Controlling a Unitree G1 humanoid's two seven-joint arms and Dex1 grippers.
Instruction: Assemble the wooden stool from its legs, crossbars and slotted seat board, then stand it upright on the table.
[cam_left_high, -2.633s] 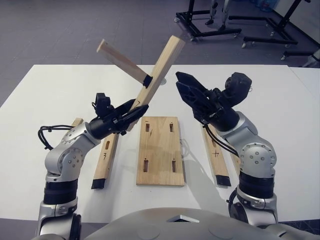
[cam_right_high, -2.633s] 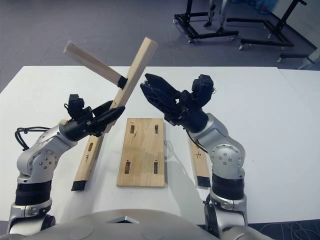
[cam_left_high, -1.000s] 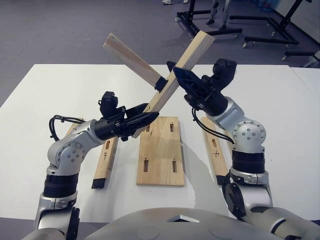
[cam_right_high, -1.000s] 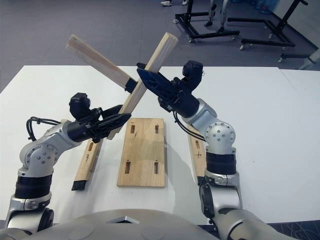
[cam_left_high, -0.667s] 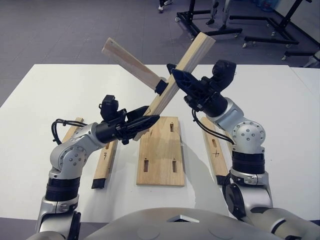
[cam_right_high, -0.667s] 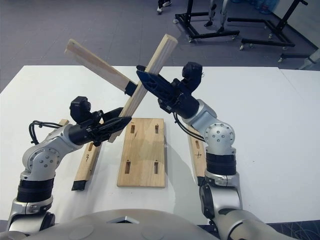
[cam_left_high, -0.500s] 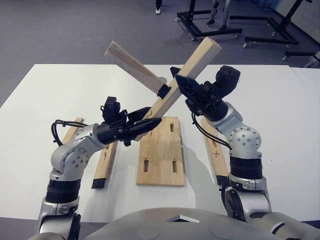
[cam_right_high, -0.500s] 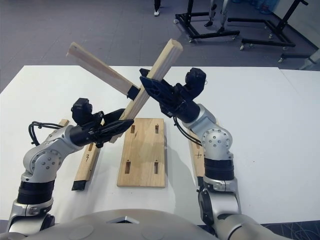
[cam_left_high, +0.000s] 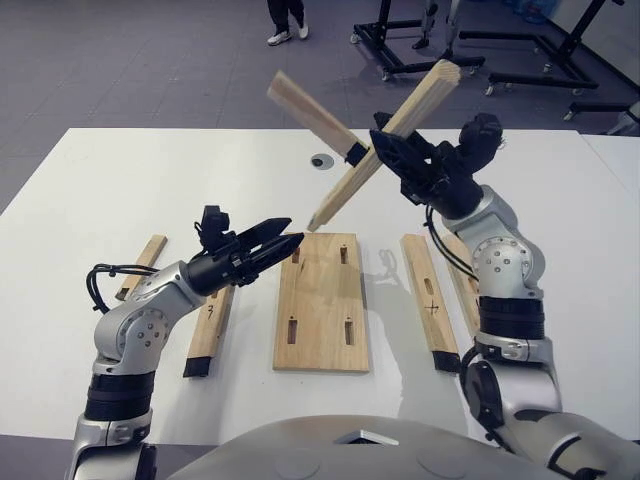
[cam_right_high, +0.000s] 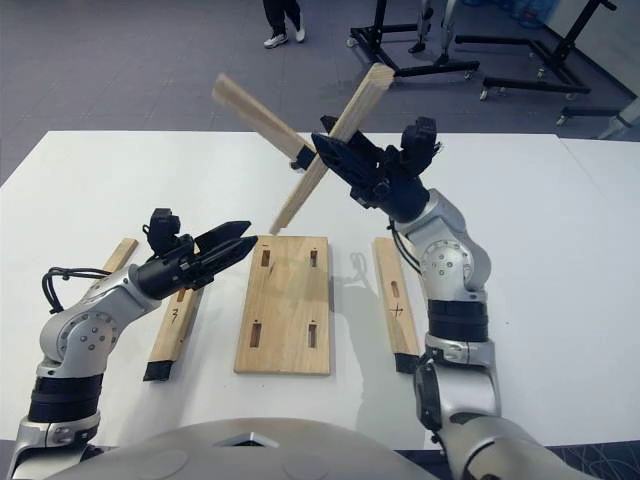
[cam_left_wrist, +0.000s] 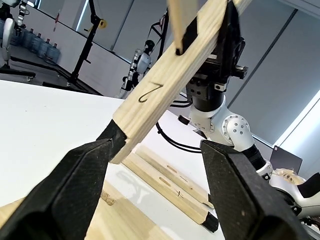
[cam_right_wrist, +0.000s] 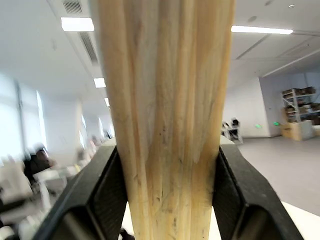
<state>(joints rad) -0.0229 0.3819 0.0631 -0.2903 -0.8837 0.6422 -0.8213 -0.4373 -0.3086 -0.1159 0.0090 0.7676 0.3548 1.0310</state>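
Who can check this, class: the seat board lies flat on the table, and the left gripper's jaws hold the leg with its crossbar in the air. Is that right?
Wrong arm. In the left eye view it is the right gripper whose jaws hold the leg with its crossbar in the air; the left gripper is open. The seat board does lie flat on the table.

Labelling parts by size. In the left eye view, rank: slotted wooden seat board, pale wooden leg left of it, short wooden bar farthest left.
Largest first:
slotted wooden seat board
pale wooden leg
short wooden bar
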